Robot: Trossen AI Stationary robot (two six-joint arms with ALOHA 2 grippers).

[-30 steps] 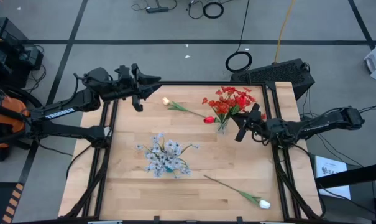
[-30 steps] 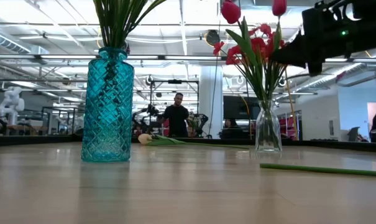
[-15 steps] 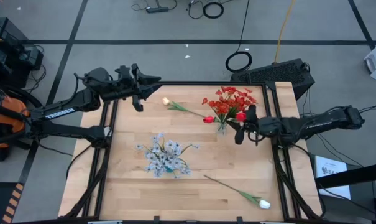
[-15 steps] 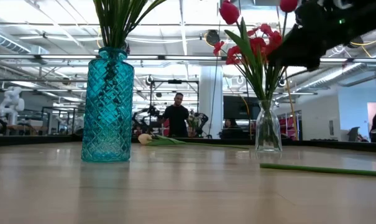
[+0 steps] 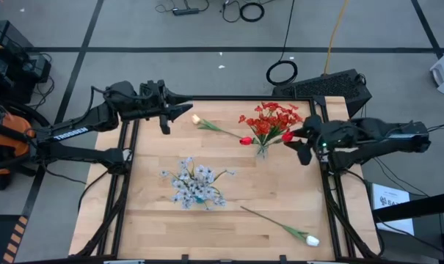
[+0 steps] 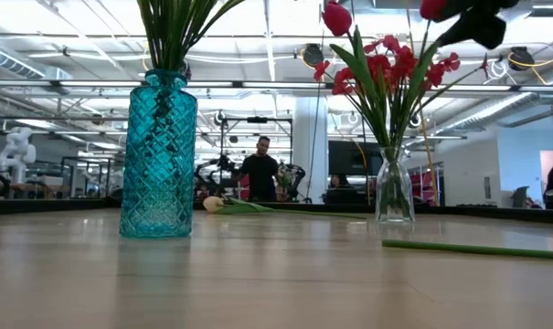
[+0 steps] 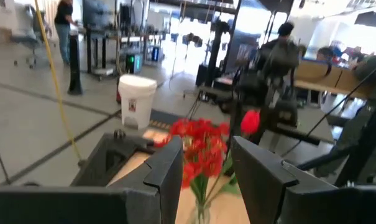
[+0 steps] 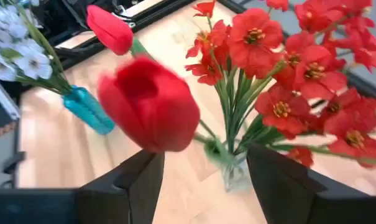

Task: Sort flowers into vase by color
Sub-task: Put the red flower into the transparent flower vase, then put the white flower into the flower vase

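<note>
Right gripper just beside clear vase, fingers spread, gripping nothing. Red tulip directly ahead of the fingers, standing in the vase with the red blossoms. Left gripper fingers apart, empty, at far-left table corner.

2 dark jointed arms, white lettering.

We see two vases on the tabletop: the narrow vase stands toward the right rear, the wide vase near the middle. One loose flower lies behind them, another at the front right.
</note>
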